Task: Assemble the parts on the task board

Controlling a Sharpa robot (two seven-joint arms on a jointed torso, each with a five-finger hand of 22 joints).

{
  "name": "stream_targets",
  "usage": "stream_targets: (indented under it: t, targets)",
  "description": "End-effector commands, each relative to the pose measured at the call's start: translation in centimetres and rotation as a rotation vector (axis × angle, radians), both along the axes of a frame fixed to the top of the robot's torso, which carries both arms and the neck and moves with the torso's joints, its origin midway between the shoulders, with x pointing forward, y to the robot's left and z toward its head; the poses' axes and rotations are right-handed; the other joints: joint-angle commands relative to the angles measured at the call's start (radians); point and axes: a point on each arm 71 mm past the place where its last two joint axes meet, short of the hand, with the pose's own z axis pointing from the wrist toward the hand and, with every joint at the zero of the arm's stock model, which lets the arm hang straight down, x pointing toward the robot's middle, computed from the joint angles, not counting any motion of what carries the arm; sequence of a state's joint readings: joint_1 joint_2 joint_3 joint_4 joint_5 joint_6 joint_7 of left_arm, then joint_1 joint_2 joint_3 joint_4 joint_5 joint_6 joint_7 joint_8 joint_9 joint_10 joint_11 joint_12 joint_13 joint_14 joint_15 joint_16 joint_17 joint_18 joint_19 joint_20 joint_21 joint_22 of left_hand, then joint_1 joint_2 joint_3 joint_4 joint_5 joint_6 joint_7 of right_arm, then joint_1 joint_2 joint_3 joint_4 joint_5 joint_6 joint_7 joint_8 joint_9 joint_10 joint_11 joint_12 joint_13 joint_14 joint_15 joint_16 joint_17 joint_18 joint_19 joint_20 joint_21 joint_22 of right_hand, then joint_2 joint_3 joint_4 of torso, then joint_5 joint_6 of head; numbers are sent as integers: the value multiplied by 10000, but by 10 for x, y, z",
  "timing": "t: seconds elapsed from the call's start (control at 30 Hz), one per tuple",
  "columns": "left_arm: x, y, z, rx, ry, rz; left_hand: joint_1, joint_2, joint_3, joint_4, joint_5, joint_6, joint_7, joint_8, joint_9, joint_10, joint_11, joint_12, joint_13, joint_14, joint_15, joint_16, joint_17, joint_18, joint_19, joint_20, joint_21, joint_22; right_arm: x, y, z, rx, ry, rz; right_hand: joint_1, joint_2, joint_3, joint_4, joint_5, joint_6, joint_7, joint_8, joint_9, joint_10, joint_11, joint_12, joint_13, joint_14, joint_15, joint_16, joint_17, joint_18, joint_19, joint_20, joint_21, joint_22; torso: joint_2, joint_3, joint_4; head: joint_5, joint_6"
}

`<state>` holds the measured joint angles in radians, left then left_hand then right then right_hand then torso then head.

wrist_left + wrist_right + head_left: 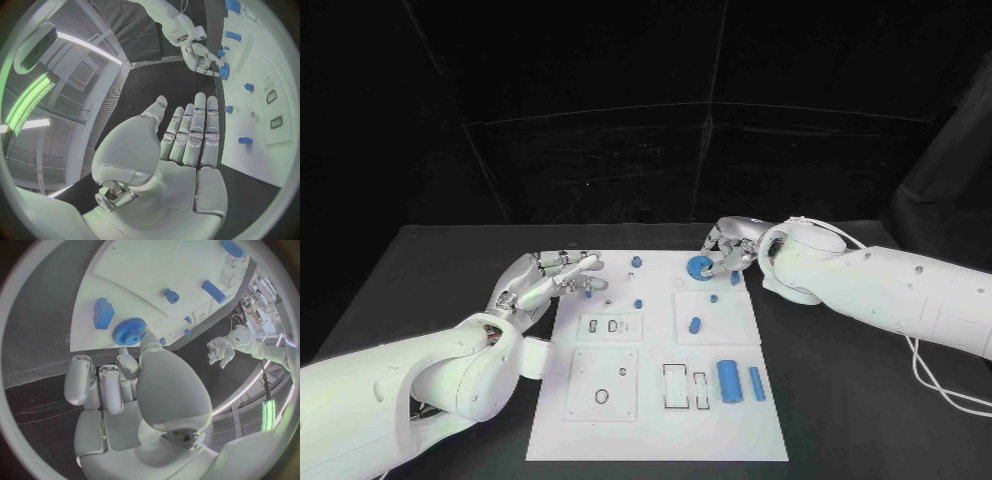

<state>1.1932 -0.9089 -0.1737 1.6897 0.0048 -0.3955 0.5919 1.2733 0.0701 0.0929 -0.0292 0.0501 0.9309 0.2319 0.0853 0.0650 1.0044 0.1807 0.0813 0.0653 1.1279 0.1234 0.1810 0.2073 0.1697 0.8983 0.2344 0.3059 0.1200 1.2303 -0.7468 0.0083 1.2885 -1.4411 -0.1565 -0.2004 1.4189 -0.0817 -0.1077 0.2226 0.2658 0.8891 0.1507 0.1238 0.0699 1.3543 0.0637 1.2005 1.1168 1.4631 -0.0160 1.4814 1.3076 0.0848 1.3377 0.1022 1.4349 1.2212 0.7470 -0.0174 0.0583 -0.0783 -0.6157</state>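
Note:
The white task board point(661, 400) lies in the middle of the table. At its far edge my right hand point(733, 250) is closing on a blue gear point(700, 266) with thumb and a finger; the right wrist view shows the thumb tip point(147, 340) against the gear point(129, 330), just above the board point(156, 270). A blue block point(103, 313) sits beside the gear. My left hand point(553, 275) hovers at the board's far left corner, holding nothing, its fingers point(194, 130) straight and side by side. Small blue pegs point(639, 302) stand on the board.
A blue cylinder point(730, 380) and a blue bar point(756, 383) lie side by side at the board's near right. Another blue piece point(694, 324) rests mid-board. Outlined slots point(675, 385) mark the near half. Black table point(430, 290) surrounds the board.

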Motion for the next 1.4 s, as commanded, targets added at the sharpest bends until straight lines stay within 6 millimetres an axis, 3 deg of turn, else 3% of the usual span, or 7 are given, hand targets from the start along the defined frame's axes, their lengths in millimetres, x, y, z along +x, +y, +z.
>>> stream_targets:
  t: [0.03,0.4,0.53,0.8,1.03,1.23,1.4]
  targets:
    - [0,-1,1,-59,-56,-150,3,59,-19,-67,26,-40,-15,-59,-1,-34,-30,-31,-6,59,-7,-69,16,140,74,12,-32,-9,0,2,-1,-494,162,197,96,35,0,-97,34,93,3,57,-6,165,-3,425,500,688,66,84,588,-141,100,-1,55,103,5,6,-15,-1,-2]
    - [0,-1,1,-54,-39,-157,13,66,-8,-79,26,-40,-15,-62,-1,-34,-31,-34,-6,61,-8,-76,19,140,77,11,-35,-12,3,7,-3,-826,114,302,436,356,253,-433,-236,346,-31,168,8,405,-35,1059,1283,717,53,193,849,-185,233,-7,170,354,0,1,-3,-15,-50]
    - [1,-1,1,-51,-31,-159,13,66,-8,-79,26,-40,-15,-62,-1,-34,-31,-34,-6,61,-8,-76,19,140,77,11,-35,-12,3,10,-2,-904,-82,360,868,723,738,-771,-705,808,-65,340,43,603,-75,1392,1704,738,14,245,978,-225,363,-41,264,569,-1,-3,-5,-13,-71]
    - [1,-1,1,-46,-15,-162,13,66,-8,-79,26,-40,-15,-62,-1,-34,-31,-34,-6,61,-8,-76,19,140,77,11,-35,-12,1,16,6,-899,-1219,544,1413,1260,1771,-1329,-1377,1803,-351,627,120,907,-310,1794,2229,774,-209,319,1172,-299,601,-222,425,954,-1,-5,-7,-15,-77]
    - [1,-1,0,-39,-5,-156,22,69,2,-92,26,-43,-14,-68,-1,-37,-30,-40,-7,61,-8,-85,23,140,79,10,-39,-16,-4,26,13,-603,-1948,928,1054,1143,2233,-1498,-1290,2056,-441,589,114,999,-391,1880,2384,794,-274,353,1269,-347,737,-302,517,1176,-3,-3,5,-9,-70]
    - [1,-1,0,-38,39,-189,35,75,21,-120,26,-54,-11,-82,-3,-55,-24,-59,-10,42,-1,-117,27,138,84,11,-47,-24,-14,43,19,-166,-2180,1044,341,944,2425,-1316,-1257,2058,-450,442,69,1008,-397,1850,2402,797,-264,354,1288,-361,776,-306,548,1250,-1,-8,-3,41,-46]
    - [1,-2,0,-49,54,-227,37,75,29,-132,25,-66,-8,-93,-5,-71,-19,-71,-13,30,3,-135,29,137,87,13,-52,-29,-19,63,23,261,-2441,1064,122,850,2511,-1262,-1204,2026,-439,361,46,1009,-390,1835,2407,800,-260,356,1301,-387,863,-303,596,1380,-3,-13,15,57,-42]
